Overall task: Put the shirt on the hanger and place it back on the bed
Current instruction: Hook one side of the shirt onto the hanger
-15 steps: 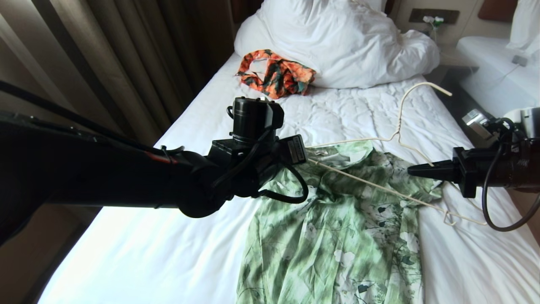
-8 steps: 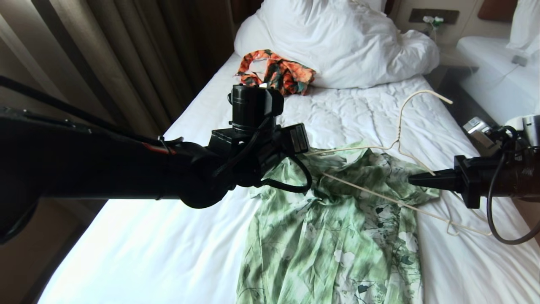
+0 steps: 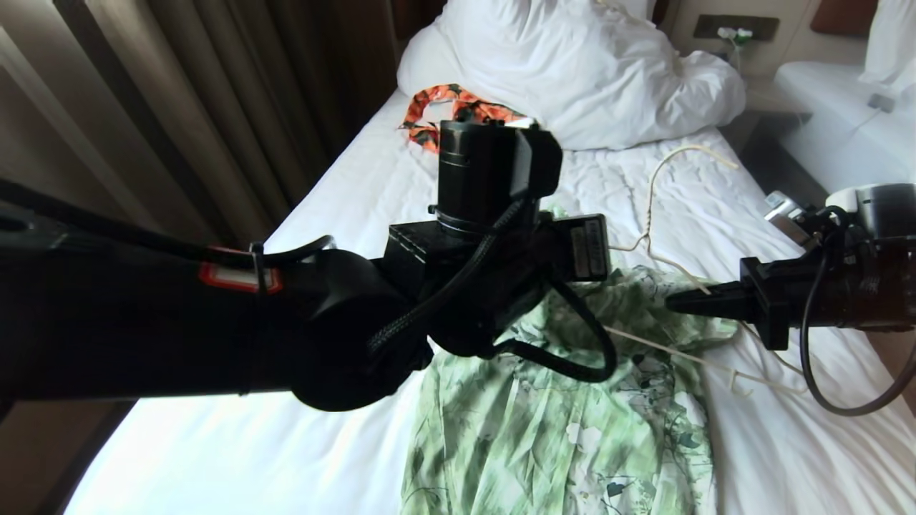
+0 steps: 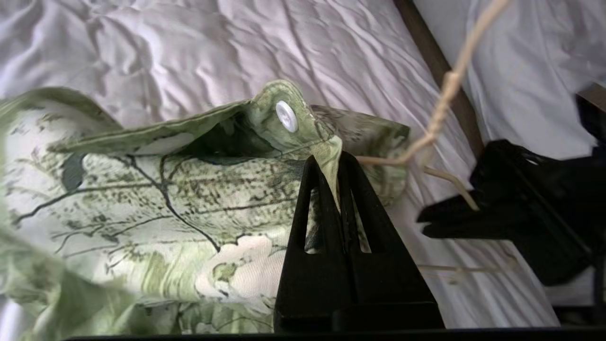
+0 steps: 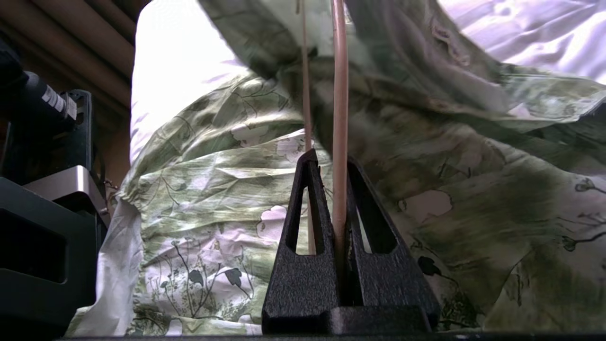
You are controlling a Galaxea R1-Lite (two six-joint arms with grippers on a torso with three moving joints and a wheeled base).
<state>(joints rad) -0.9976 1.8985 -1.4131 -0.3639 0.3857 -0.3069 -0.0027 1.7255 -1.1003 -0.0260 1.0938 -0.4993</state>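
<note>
The green floral shirt (image 3: 544, 429) lies spread on the bed (image 3: 215, 458), its collar end lifted. My left gripper (image 4: 331, 158) is shut on the shirt's (image 4: 142, 189) front edge just below a white button; in the head view its fingers are hidden behind the wrist camera. My right gripper (image 3: 673, 304) is shut on the cream wire hanger (image 3: 650, 200) over the shirt's right shoulder. In the right wrist view the hanger's (image 5: 340, 94) wire runs up from between the jaws of the right gripper (image 5: 331, 158) and in front of the shirt's (image 5: 213, 189) fabric. The hook stands up above the sheet.
An orange-and-dark floral garment (image 3: 429, 107) lies by the big white pillows (image 3: 587, 64) at the head of the bed. Brown curtains (image 3: 179, 107) hang along the left side. A second white bed (image 3: 844, 121) stands to the right across a dark gap.
My left arm has swung right and nearer the camera, pulling the shirt's collar edge toward the hanger. The right gripper has shifted the hanger slightly left, and the hook now stands more upright.
</note>
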